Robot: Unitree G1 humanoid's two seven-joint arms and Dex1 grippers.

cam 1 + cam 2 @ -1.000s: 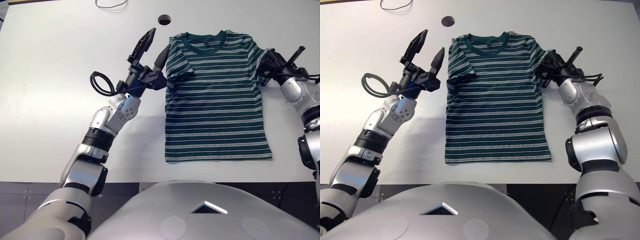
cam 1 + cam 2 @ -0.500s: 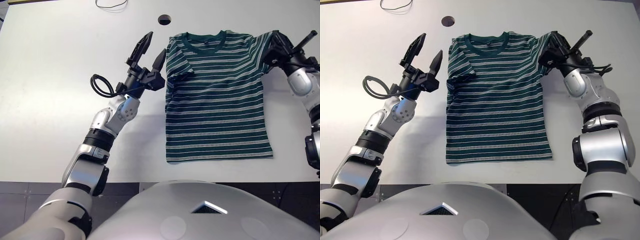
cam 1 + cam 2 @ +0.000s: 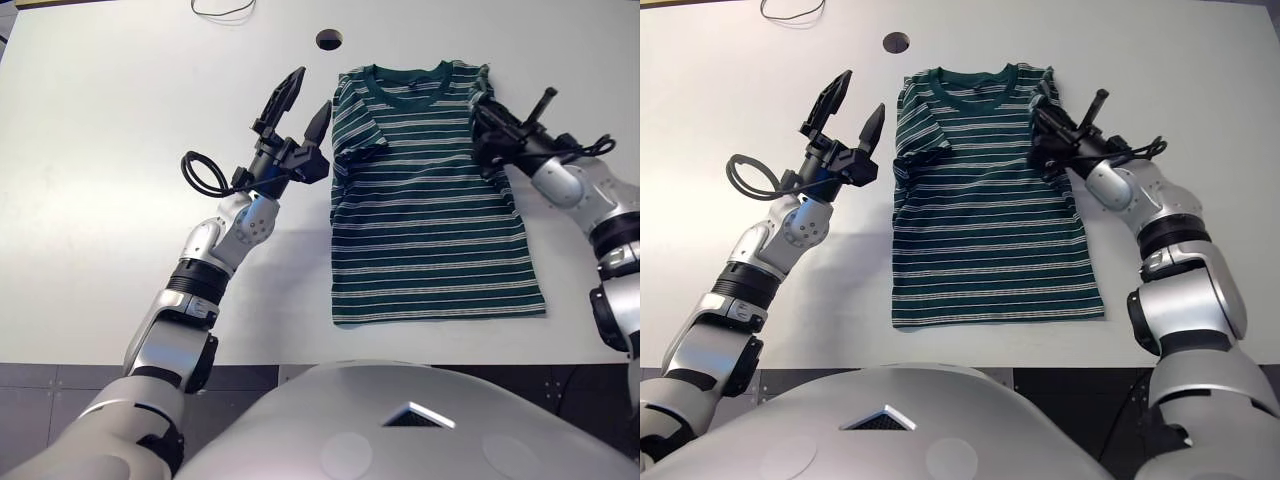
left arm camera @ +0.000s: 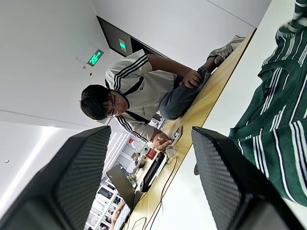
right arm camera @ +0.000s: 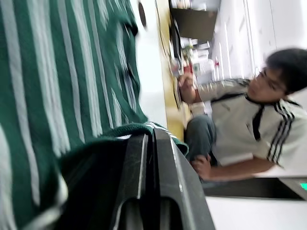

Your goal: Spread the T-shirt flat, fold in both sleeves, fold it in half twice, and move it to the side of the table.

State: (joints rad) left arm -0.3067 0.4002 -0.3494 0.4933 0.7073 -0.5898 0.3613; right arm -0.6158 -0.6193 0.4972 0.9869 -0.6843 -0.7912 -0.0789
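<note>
The T-shirt (image 3: 430,220) is spread, its left sleeve (image 3: 358,155) tucked in. The right sleeve (image 3: 482,80) is pinched at 2 o'clock by the right gripper (image 3: 485,125). The left gripper (image 3: 311,90) is held spread; both halvings are undone.

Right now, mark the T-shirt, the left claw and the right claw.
T-shirt (image 3: 430,220), left eye view, middle of the chest.
left claw (image 3: 311,90), left eye view, midway between its open fingertips.
right claw (image 3: 484,125), left eye view, midway between its shut fingertips.
</note>
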